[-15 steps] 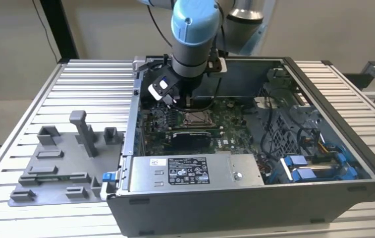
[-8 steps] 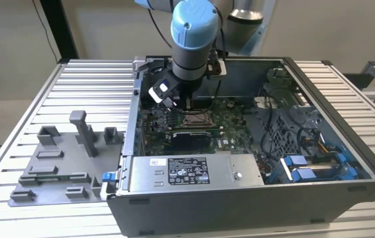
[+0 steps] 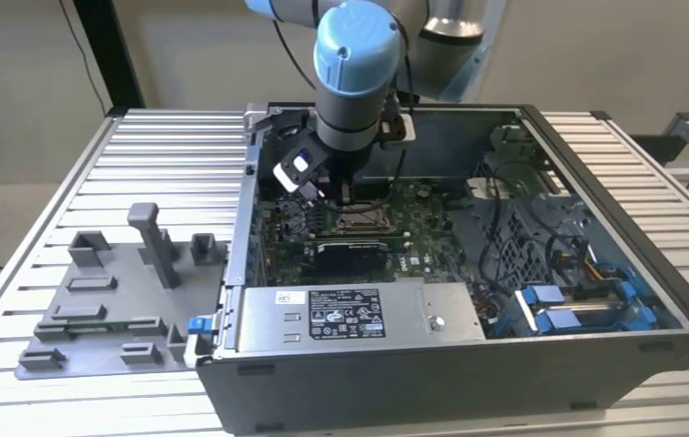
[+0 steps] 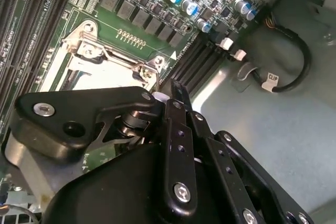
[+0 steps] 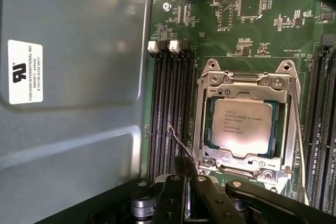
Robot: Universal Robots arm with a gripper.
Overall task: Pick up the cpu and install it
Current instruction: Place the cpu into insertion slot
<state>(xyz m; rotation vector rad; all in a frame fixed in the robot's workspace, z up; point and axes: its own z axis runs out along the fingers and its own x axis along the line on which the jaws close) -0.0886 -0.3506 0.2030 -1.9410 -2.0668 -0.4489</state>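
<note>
Inside computer case [image 3: 441, 387], cpu [image 5: 241, 127] sits in socket frame [image 5: 247, 83] (pincer [image 3: 341, 189] close above).

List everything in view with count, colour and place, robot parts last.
table: one, silver slatted, under everything.
computer case: one, dark grey, open, on the table.
motherboard: one, green, inside the computer case.
socket frame: one, silver metal, on the motherboard.
cpu: one, pale silver, inside the socket frame.
memory slots: several, black, flanking the socket frame.
power supply: one, silver, inside the case.
fixture blocks: one set, grey, on the table, exterior view's left of the case.
arm: one, blue and grey, reaching into the case.
tool: one, black, beside the socket frame.
</note>
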